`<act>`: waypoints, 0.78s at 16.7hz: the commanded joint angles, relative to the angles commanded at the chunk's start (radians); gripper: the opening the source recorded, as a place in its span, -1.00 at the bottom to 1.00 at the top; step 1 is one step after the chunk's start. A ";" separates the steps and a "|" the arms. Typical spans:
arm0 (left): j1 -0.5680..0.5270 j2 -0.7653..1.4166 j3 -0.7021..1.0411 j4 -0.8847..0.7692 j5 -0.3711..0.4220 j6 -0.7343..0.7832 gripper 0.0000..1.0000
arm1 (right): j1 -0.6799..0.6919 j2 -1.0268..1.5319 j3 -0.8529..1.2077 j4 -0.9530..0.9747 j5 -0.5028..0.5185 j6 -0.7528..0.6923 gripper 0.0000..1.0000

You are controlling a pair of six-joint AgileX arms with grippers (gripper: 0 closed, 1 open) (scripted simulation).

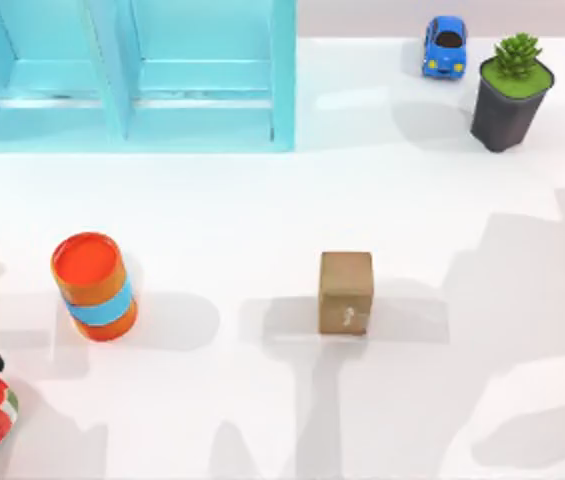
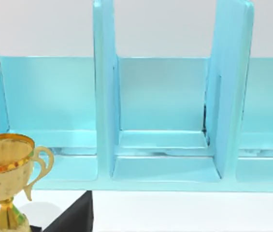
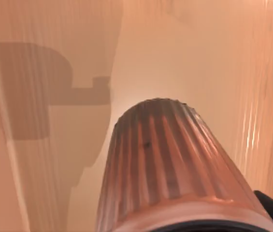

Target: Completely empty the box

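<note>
Close under the right gripper, state untold, a ribbed cup (image 3: 175, 169) nearly meets orange box walls (image 3: 271, 96).

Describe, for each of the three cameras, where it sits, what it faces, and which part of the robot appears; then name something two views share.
Top view: above the table, looking down on the blue shelf unit, orange can, brown box, toy car and potted plant.
Left wrist view: faces the shelf unit's compartments, a gold trophy beside a dark pincer part.
Right wrist view: close on a ribbed copper cylinder.
Shared: the shelf unit, in the top and left wrist views.
</note>
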 joint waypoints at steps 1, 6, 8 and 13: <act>0.000 0.000 0.000 0.000 0.000 0.000 1.00 | 0.000 0.000 0.000 0.000 0.000 0.000 -1.00; 0.000 0.000 0.000 0.000 0.000 0.000 1.00 | 0.072 -0.004 -0.038 0.016 0.009 0.059 -1.00; 0.000 0.000 0.000 0.000 0.000 0.000 1.00 | 0.168 -0.013 -0.088 0.040 0.017 0.144 -1.00; 0.000 0.000 0.000 0.000 0.000 0.000 1.00 | 0.541 -0.062 -0.274 0.143 0.018 0.501 -1.00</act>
